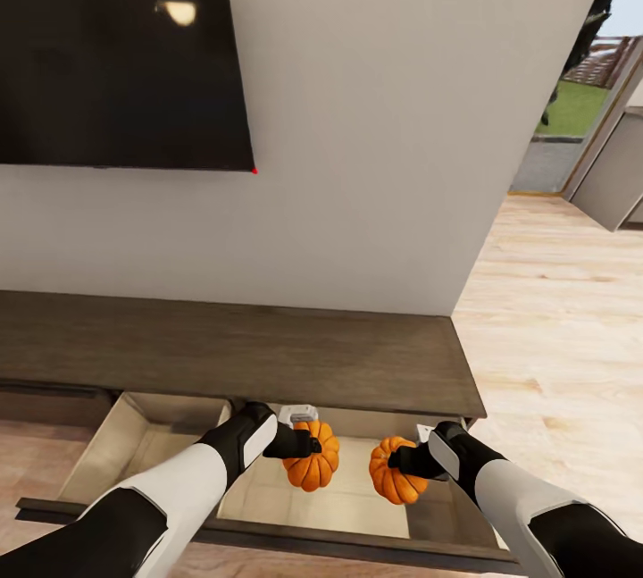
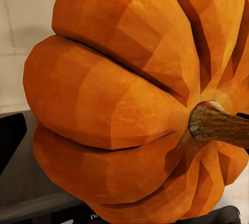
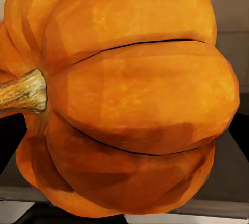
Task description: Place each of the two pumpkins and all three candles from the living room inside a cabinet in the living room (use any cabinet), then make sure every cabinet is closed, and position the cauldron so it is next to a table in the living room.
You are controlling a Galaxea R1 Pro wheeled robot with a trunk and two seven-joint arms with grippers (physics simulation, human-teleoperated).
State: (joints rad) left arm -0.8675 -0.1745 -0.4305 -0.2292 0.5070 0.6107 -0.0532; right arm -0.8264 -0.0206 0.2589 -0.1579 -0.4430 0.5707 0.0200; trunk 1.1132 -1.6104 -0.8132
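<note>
Two ribbed orange pumpkins hang over the open drawer [image 1: 170, 444] of the dark-brown cabinet [image 1: 268, 350]. My left gripper [image 1: 306, 444] is shut on the left pumpkin [image 1: 313, 459], which shows close up as a pumpkin [image 2: 135, 99] with a brown stem in the left wrist view. My right gripper [image 1: 404, 462] is shut on the right pumpkin [image 1: 396, 471]; its ribs and stem appear large on the pumpkin [image 3: 124, 94] in the right wrist view. The drawer's pale wood floor lies just below both. Candles, cauldron and table are out of view.
A black TV screen [image 1: 116, 51] hangs on the grey wall above the cabinet. To the right, light wood floor [image 1: 563, 328] runs toward an open doorway [image 1: 580, 87] with grass outside. The drawer's dark front edge [image 1: 295, 535] lies near my arms.
</note>
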